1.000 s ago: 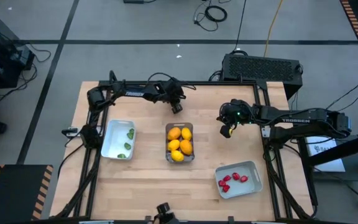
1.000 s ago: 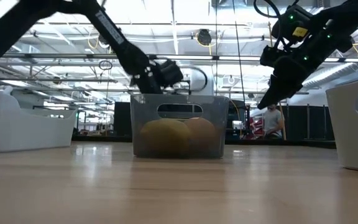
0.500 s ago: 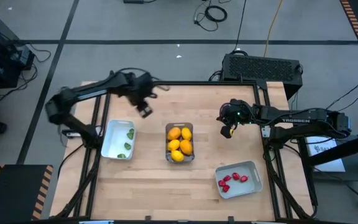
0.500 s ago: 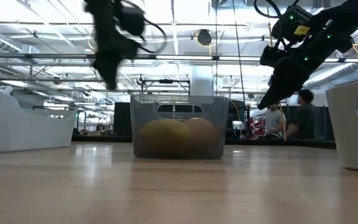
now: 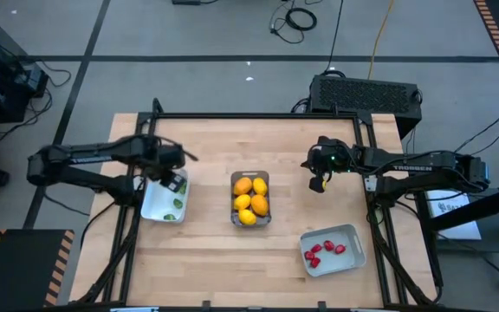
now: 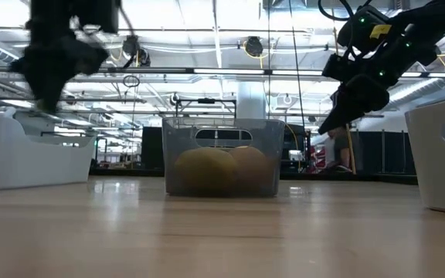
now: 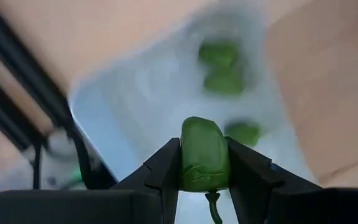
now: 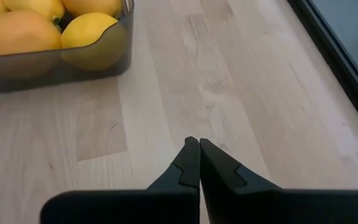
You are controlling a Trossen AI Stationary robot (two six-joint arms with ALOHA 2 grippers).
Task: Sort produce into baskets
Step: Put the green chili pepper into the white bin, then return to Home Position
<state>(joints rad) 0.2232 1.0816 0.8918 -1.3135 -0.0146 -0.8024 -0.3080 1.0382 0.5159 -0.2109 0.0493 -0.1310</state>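
In the left wrist view a small green produce piece [image 7: 204, 152] sits between the fingers of my left gripper [image 5: 173, 182], which hangs above the white tray [image 5: 152, 201]. Three more green pieces [image 7: 224, 82] lie in that tray. The clear bin [image 5: 250, 221] at the table's middle holds several yellow and orange lemons [image 5: 249, 198]. The grey-blue tray [image 5: 352, 251] at the near right holds red strawberries [image 5: 323, 250]. My right gripper [image 5: 319, 184] hangs shut above bare wood to the right of the clear bin, its fingertips [image 8: 194, 144] touching nothing. My left gripper pinches the green piece by its two opposite sides [image 7: 188, 155] between its two fingers. The fingers come from above and point down. The piece is lifted clear, over the white tray's inside [image 7: 142, 99].
A black metal frame [image 5: 258, 116] runs along the table's far and side edges. A black box [image 5: 366, 91] stands beyond the far edge. Bare wood [image 5: 206, 260] lies between the three bins and along the near side.
My left gripper has swung from beyond the clear bin's far end toward the table's left edge and then nearer. It has turned and risen on the way and now stands over the white tray. My right gripper has kept its place.
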